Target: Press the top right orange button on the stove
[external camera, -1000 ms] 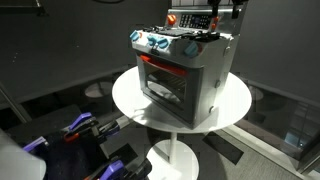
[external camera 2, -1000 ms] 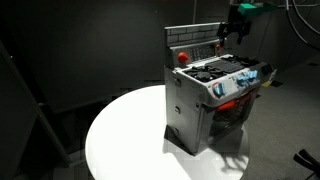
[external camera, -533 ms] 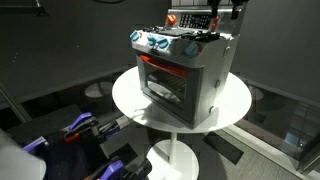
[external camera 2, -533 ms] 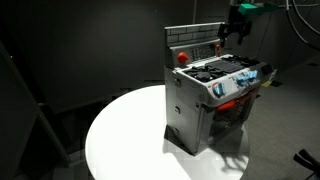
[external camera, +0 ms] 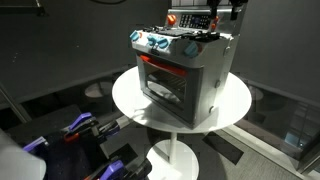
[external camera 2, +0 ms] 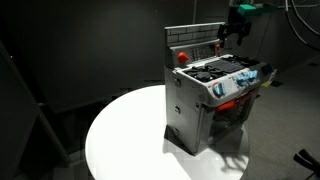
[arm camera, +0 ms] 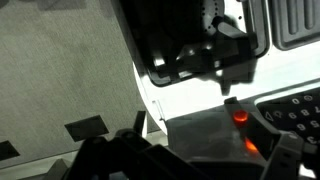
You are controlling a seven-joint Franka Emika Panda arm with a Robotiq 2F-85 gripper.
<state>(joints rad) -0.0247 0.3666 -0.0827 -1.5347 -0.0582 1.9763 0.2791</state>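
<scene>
Although your arm is mostly cut off at the top of both exterior views, you can see that it hangs from above with the wrist turned down, so the gripper (external camera 2: 232,33) points toward the stove (external camera 2: 212,95). The stove stands below the gripper, on a round white table (external camera 2: 120,135). Its light grey back panel (external camera 2: 195,40) rises just beside the gripper, at the same height. Your jaws show only as dark shapes, so it is not possible to tell if they are wide or narrow, or if they touch the panel. In the wrist view a glowing orange button (arm camera: 240,116) lies close to the tool. The blue-and-white knobs (external camera: 158,42) sit on the stove's front, lower than the gripper and apart from it.
</scene>
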